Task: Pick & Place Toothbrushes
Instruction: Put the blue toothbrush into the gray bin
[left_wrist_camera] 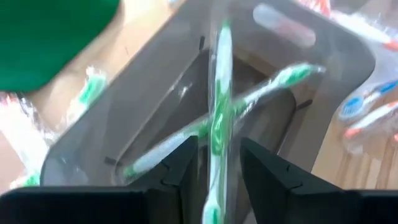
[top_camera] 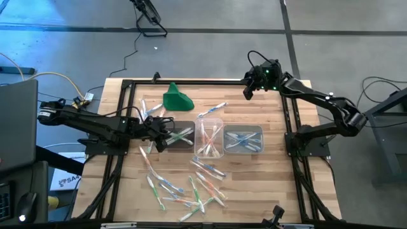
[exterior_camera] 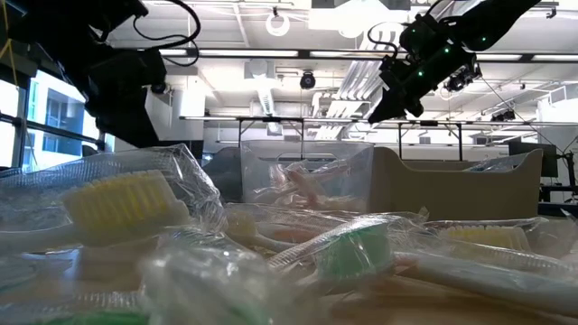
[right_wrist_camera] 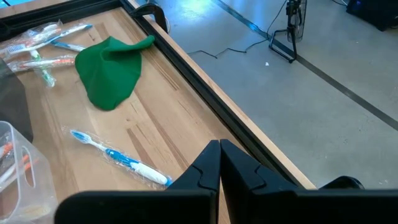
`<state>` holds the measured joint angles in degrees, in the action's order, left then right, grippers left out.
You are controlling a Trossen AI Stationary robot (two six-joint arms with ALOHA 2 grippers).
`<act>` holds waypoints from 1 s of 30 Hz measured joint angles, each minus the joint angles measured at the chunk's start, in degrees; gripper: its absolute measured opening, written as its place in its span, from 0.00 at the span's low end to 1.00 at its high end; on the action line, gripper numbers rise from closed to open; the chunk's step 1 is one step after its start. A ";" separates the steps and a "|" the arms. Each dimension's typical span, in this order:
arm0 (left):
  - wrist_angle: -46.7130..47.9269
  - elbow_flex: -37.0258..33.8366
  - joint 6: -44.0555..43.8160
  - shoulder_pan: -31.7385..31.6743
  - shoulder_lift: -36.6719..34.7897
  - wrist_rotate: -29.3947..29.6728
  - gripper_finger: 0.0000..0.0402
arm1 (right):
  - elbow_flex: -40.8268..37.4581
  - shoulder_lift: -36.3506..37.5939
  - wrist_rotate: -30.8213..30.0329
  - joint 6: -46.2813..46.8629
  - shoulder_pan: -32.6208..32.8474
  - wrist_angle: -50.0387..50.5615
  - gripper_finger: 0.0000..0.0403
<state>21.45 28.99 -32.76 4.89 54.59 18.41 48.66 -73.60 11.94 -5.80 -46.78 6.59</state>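
Three clear tubs stand in a row mid-table. My left gripper (top_camera: 164,138) (left_wrist_camera: 217,146) hovers open over the left tub (top_camera: 186,144) (left_wrist_camera: 155,81). A green-and-white wrapped toothbrush (left_wrist_camera: 219,93) runs lengthwise between its fingers, pointing into the tub, above another green toothbrush (left_wrist_camera: 273,84) that lies inside. The middle tub (top_camera: 210,121) holds orange-pink toothbrushes and the right tub (top_camera: 245,130) holds blue ones. Several loose toothbrushes (top_camera: 191,187) lie near the front edge. My right gripper (top_camera: 247,92) (right_wrist_camera: 219,149) hangs shut over the table's far edge. My left gripper's open fingers (left_wrist_camera: 186,165) stand on either side of the green toothbrush's handle (left_wrist_camera: 214,186), slanting down at the tub from the table's left. A gap shows on both sides of it. I cannot tell whether either finger touches it.
A green cloth lump (top_camera: 177,98) (right_wrist_camera: 109,74) lies at the far left of the table. A few toothbrushes (top_camera: 147,107) lie beside it, and one blue toothbrush (right_wrist_camera: 118,158) lies behind the middle tub. A black frame (top_camera: 191,81) borders the table.
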 joint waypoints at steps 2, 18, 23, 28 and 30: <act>-2.03 0.00 1.25 0.00 0.00 0.89 0.29 | 0.00 0.00 0.00 0.00 0.00 0.00 0.00; -8.74 0.02 10.45 -0.04 -4.50 7.21 0.21 | 0.00 0.00 0.17 0.00 0.02 0.00 0.00; -7.94 0.02 11.31 -0.04 -6.34 9.21 0.10 | 0.00 0.00 0.22 0.00 0.02 0.00 0.00; -7.49 0.02 18.48 -0.06 -8.44 9.23 0.01 | 0.00 0.00 3.09 -0.02 0.09 -0.38 0.00; -7.57 0.03 20.68 -0.80 -9.61 9.20 0.01 | 0.00 0.00 4.55 -0.07 0.62 -1.35 0.00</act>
<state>13.88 29.02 -12.07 4.08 44.97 27.60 48.66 -73.60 16.50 -5.88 -46.16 5.24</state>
